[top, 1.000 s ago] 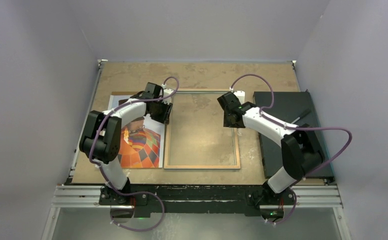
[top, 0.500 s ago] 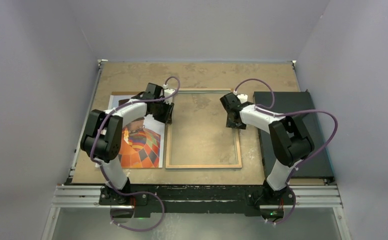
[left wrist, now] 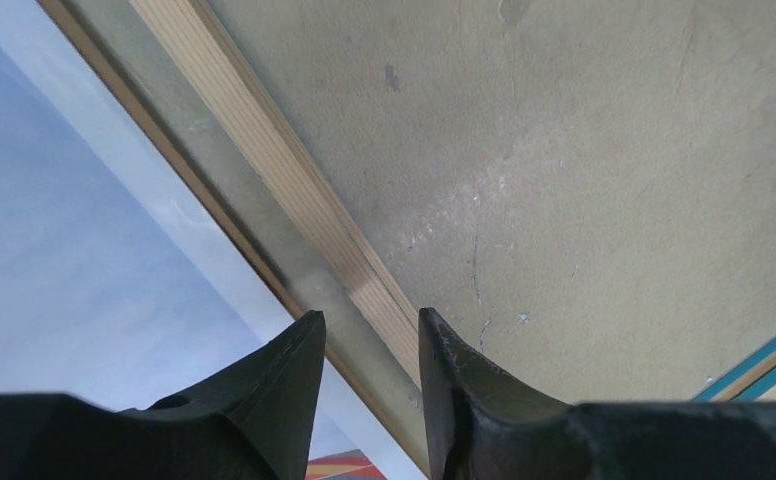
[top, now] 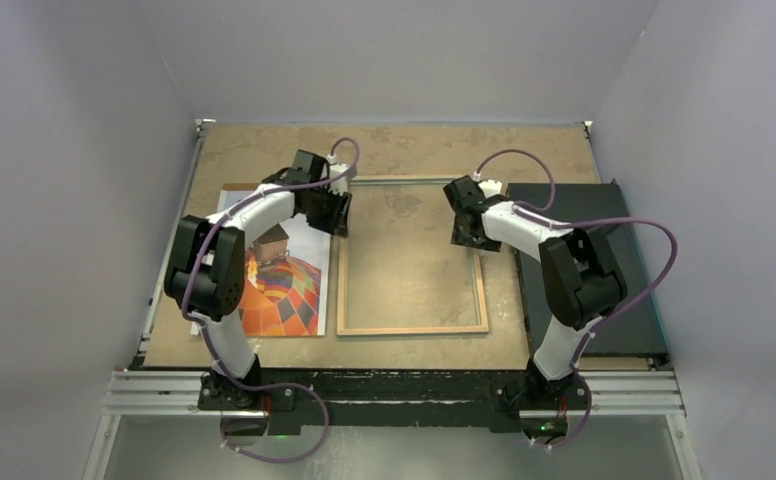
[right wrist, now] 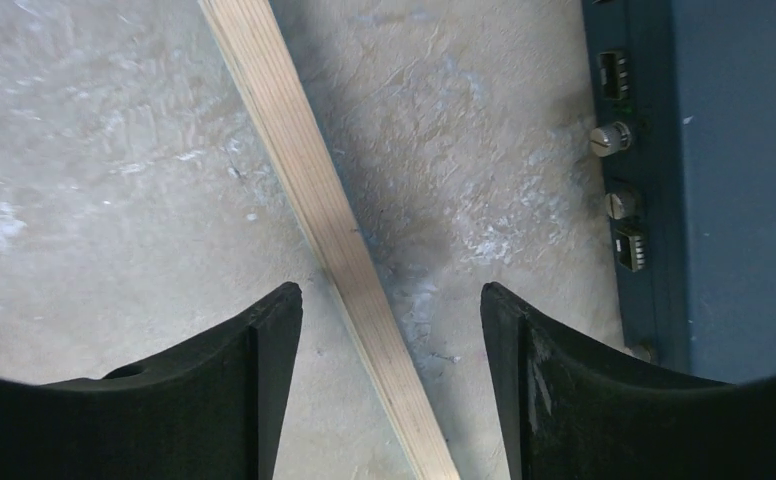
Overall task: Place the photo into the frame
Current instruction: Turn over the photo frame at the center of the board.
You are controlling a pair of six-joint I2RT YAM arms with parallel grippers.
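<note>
The frame (top: 412, 329) lies back-up in the middle of the table, wood-coloured rim up, with the table showing through its glass. Left of it lies the photo (top: 284, 290), balloon side up, partly under my left arm. My left gripper (top: 336, 213) stands over the frame's left rim near the far corner. In the left wrist view it (left wrist: 369, 325) is narrowly open, straddling the rim (left wrist: 294, 190), with the photo's sky (left wrist: 54, 280) beside it. My right gripper (top: 467, 232) is wide open (right wrist: 391, 295) astride the right rim (right wrist: 304, 180), touching nothing.
A dark box (top: 584, 260) lies along the table's right side, its edge with connectors and knobs (right wrist: 714, 180) close to my right gripper. A brown board edge (top: 236, 187) peeks from under the photo's far end. Grey walls enclose the table.
The frame has slid slightly to the right. The left gripper has moved slightly toward the far end along its left rim, and the right arm's elbow has folded in toward the frame.
</note>
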